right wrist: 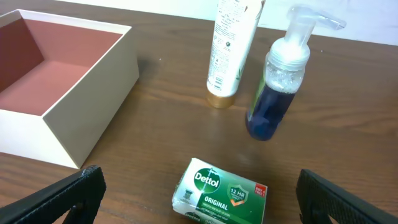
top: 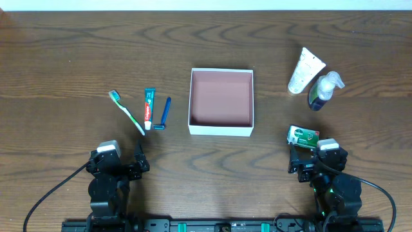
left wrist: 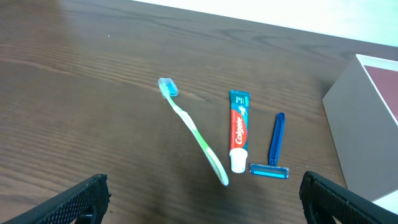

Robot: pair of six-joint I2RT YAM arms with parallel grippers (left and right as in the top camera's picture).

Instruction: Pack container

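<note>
The container (top: 221,127), a square white-walled box with a pinkish-brown floor, sits empty at the table's middle; it also shows in the left wrist view (left wrist: 364,118) and the right wrist view (right wrist: 81,99). Left of it lie a green toothbrush (top: 128,112), a toothpaste tube (top: 149,108) and a blue razor (top: 163,113). At the right are a white tube (top: 304,71), a blue pump bottle (top: 323,90) and a green soap packet (top: 302,136). My left gripper (left wrist: 202,202) is open and empty, short of the toothbrush (left wrist: 193,130). My right gripper (right wrist: 199,199) is open, with the soap packet (right wrist: 221,193) just ahead of and below its fingers on the table.
The table's far edge (top: 206,11) runs along the top. Bare wood lies between the container and both arms' bases at the front.
</note>
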